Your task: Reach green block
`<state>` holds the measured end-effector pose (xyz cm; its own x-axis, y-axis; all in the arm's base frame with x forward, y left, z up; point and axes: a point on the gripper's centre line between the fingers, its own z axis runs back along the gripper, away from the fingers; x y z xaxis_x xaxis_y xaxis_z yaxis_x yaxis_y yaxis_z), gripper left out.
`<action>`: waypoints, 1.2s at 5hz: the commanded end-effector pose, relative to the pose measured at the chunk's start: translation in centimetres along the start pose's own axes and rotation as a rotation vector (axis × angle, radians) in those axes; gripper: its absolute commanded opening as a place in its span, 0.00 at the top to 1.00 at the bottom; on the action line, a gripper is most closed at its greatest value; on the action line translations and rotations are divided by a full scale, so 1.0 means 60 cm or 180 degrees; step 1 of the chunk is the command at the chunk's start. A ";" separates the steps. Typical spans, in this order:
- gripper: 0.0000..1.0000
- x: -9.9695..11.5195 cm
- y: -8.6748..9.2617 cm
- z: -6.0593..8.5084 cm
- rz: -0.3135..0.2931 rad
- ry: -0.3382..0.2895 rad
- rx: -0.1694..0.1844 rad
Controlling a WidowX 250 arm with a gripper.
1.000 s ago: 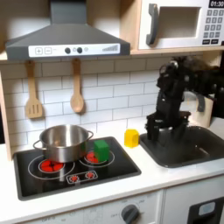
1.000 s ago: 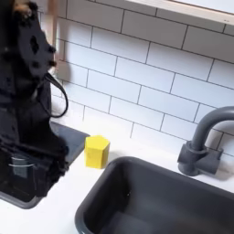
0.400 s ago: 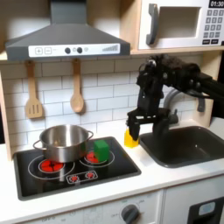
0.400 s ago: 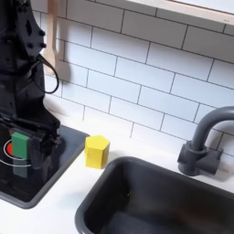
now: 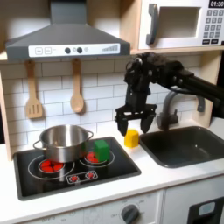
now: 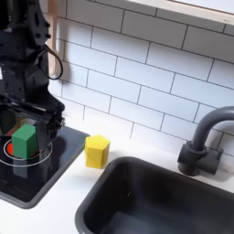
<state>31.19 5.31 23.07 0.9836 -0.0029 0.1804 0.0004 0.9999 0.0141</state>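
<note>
Your green block (image 5: 102,150) stands on the stove top (image 5: 52,175), on the burner at the first exterior view's right, just beside the steel pot (image 5: 63,143) and untouched. You are in the approach: the claw (image 5: 136,119) hangs to the left of the yellow block (image 5: 131,137) in the second exterior view, its fingers spread apart and holding nothing. By my reading, the next move calls for a shift toward the first exterior view's left and a descent, so the open fingers straddle the green block without bumping the pot or the yellow one. The pot's inside cannot be made out from this angle. The sink basin (image 6: 183,206) looks empty in the second exterior view, with the faucet (image 6: 203,142) behind it on the counter (image 5: 166,179).
</note>
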 end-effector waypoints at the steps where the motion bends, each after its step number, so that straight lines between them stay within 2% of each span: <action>1: 0.00 0.025 0.027 -0.012 0.0075 -0.0008 0.0042; 3: 0.00 0.036 0.059 -0.027 0.0059 -0.0001 0.0079; 6: 0.00 0.052 0.094 -0.053 0.0077 0.0023 0.0106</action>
<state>34.76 10.87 20.25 0.9862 0.0203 0.1646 -0.0265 0.9990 0.0355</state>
